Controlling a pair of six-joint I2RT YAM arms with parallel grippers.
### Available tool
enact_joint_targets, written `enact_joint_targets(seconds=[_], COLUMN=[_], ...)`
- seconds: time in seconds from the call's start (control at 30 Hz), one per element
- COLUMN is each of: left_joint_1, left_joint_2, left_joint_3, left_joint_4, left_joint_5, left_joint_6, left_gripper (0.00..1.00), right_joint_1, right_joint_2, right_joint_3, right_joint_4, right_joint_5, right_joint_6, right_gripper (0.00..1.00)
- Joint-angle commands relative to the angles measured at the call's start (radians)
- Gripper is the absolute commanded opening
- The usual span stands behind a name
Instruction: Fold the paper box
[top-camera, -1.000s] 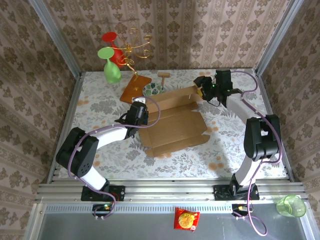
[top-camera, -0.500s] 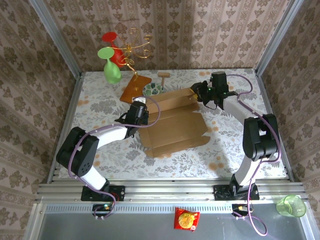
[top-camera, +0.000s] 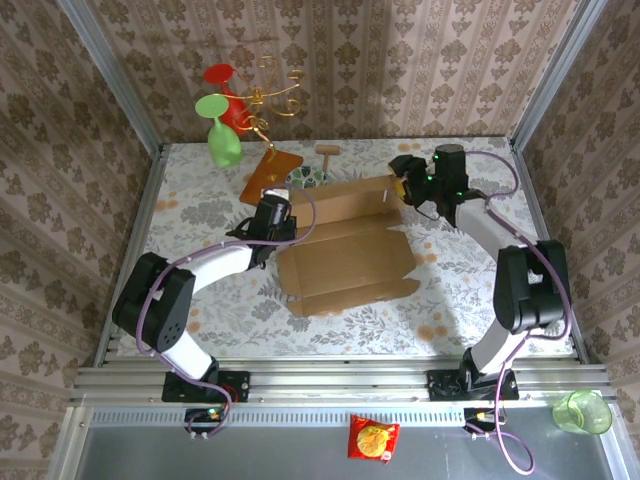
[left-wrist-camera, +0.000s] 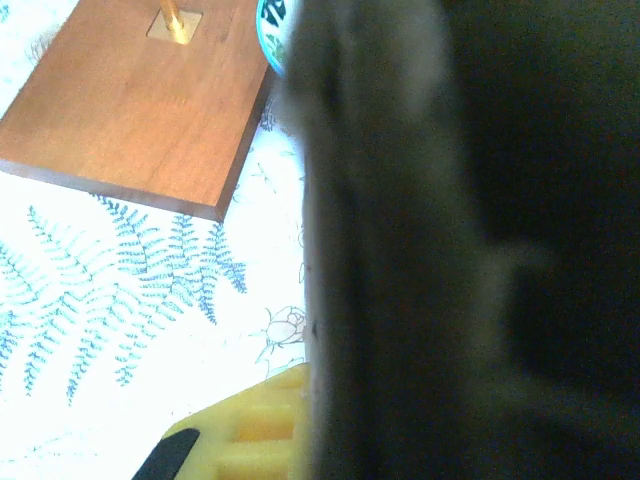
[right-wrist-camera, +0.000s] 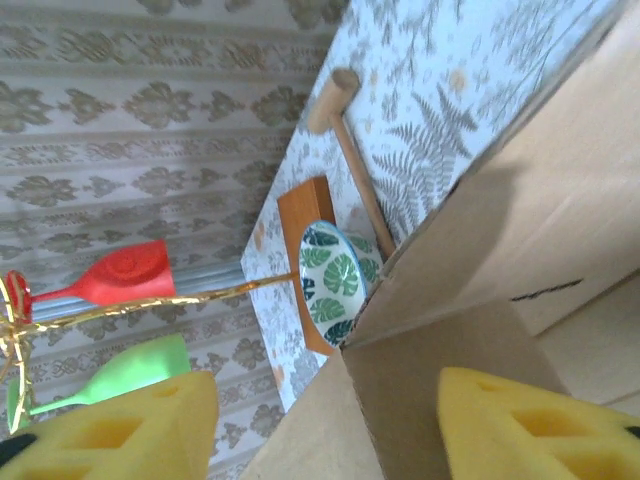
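Two arms are on the paper box (top-camera: 345, 255), which sits mid-tabletop (top-camera: 200, 210): base panel flat, rear wall standing up along the far crease. At its left rear corner is the left gripper (top-camera: 272, 214), at the right rear corner the right gripper (top-camera: 404, 186).

Right: yellow fingers (right-wrist-camera: 120, 430) spread apart, upright cardboard edge in the gap, not pinched.

Left: one yellow pad (left-wrist-camera: 262, 440) beside a dark blurred mass close to the lens. The fingers are nearly together.

Step looks like raising the rear wall and end flaps, early in the fold.

Next likely needs the right fingers to close on that edge or push the end flap inward while the left braces the opposite corner. Wooden board (left-wrist-camera: 130, 100) and leaf dish (right-wrist-camera: 335, 285) sit just behind the box, so clearance there is tight.
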Motion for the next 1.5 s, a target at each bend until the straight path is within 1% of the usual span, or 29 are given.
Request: enact_joint_targets(seconds=[0.0, 0.07, 0.13, 0.23, 0.3, 0.37, 0.43, 0.67, 0.83, 1.1, 1.27, 1.47], left_joint_1=[0.020, 0.018, 0.018, 0.018, 0.018, 0.025, 0.030, 0.033, 0.039, 0.044, 0.046, 0.046], left_joint_2=[-0.028, -0.031, -0.031, -0.028, -0.023, -0.009, 0.005, 0.026, 0.042, 0.061, 0.073, 0.083], left_joint_3=[0.059, 0.061, 0.057, 0.052, 0.054, 0.071, 0.089, 0.103, 0.115, 0.133, 0.140, 0.140], left_joint_4=[-0.074, -0.085, -0.088, -0.092, -0.096, -0.117, -0.136, -0.140, -0.144, -0.145, -0.145, -0.136], left_joint_5=[0.076, 0.078, 0.076, 0.074, 0.077, 0.088, 0.100, 0.120, 0.136, 0.144, 0.150, 0.158], left_joint_6=[-0.038, -0.033, -0.032, -0.033, -0.030, -0.034, -0.036, -0.033, -0.029, -0.033, -0.034, -0.042], left_gripper=[0.00, 0.00, 0.00, 0.00, 0.00, 0.00, 0.00, 0.00, 0.00, 0.00, 0.00, 0.00], right_joint_1=[-0.068, -0.097, -0.104, -0.102, -0.101, -0.101, -0.095, -0.069, -0.057, -0.046, -0.035, -0.027], right_joint_2=[-0.118, -0.147, -0.165, -0.166, -0.139, -0.087, -0.043, 0.119, 0.195, 0.263, 0.235, 0.219], right_joint_3=[-0.105, -0.182, -0.233, -0.305, -0.327, -0.320, -0.311, -0.258, -0.222, -0.179, -0.188, -0.195], right_joint_4=[-0.037, -0.028, -0.022, 0.001, 0.018, 0.022, 0.030, 0.089, 0.136, 0.167, 0.210, 0.273], right_joint_5=[0.067, 0.062, 0.063, 0.061, 0.059, 0.044, 0.040, 0.013, 0.003, -0.038, -0.048, -0.067], right_joint_6=[-0.049, -0.069, -0.103, -0.121, -0.134, -0.161, -0.180, -0.189, -0.172, -0.152, -0.113, -0.067], right_gripper=[0.64, 0.64, 0.64, 0.60, 0.59, 0.57, 0.57, 0.65, 0.65, 0.55, 0.48, 0.44])
